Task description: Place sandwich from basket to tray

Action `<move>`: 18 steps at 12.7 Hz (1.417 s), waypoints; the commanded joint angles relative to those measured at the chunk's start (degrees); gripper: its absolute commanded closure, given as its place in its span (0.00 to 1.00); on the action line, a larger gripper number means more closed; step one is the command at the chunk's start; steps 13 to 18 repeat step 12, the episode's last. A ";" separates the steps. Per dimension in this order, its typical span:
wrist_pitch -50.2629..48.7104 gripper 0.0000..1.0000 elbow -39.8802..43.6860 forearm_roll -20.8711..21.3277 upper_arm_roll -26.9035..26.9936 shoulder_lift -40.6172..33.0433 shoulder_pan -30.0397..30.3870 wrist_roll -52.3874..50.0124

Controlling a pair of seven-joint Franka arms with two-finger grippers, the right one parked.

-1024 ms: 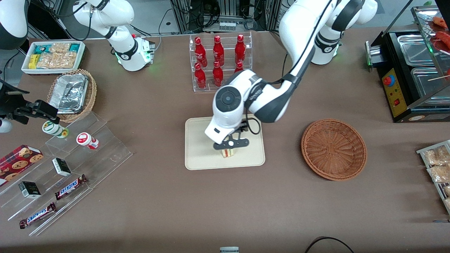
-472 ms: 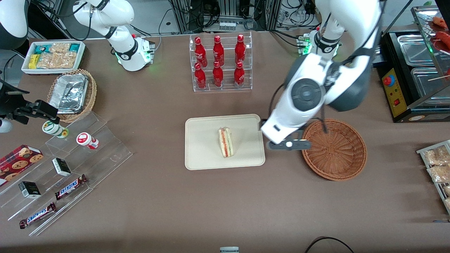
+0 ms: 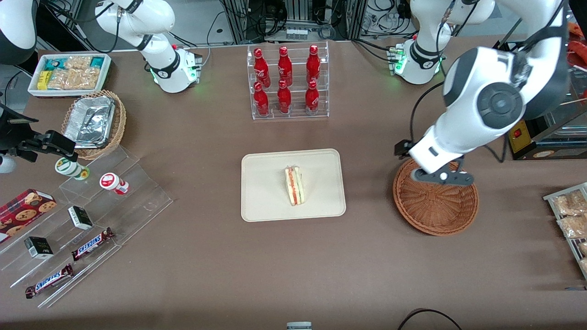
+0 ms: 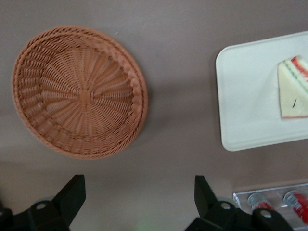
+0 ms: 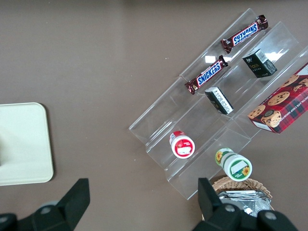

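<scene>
Going across the front view from the parked arm's end: 2 Snickers bars (image 3: 69,263), "SNICKERS" readable on both wrappers, lie on a clear stepped display w/ 2 small dark boxes (image 3: 59,232), a red cookie box (image 3: 23,211) and 2 small round pots (image 3: 91,175); pot and box print too small to read. Farther from the camera, 1 tan wicker basket (image 3: 120,120) w/ foil trays and 1 white bin of snack packets (image 3: 69,73).

Mid surface (image 3: 293,266): 6 red bottles (image 3: 285,80) in a clear rack, white script on them not legible. Nearer the camera, 1 cream tray (image 3: 266,192) w/ 1 sandwich (image 3: 294,185) lying near its middle, red/green filling edge showing.

Toward the working arm's end: 1 reddish-brown basket (image 3: 435,206), nothing in it. The claw (image 3: 438,178) hangs above the basket's rim on the side farther from the camera; in the wrist view its fingers (image 4: 72,195) stand wide apart, holding nothing.

Vs 0.5 s ago: claw was between tray and basket, now over the basket, arm swung farther toward its own end. 1.0 s ago it was above the sandwich at the tray. Sandwich, tray, basket unchanged since 0.5 s ago.
</scene>
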 commanded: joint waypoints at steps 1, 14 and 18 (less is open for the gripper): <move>-1.88 0.00 -5.57 0.66 -0.62 -6.42 3.53 4.80; -15.68 0.00 -1.37 0.84 -2.02 -14.70 16.11 14.48; -15.68 0.00 -1.37 0.84 -2.02 -14.70 16.11 14.48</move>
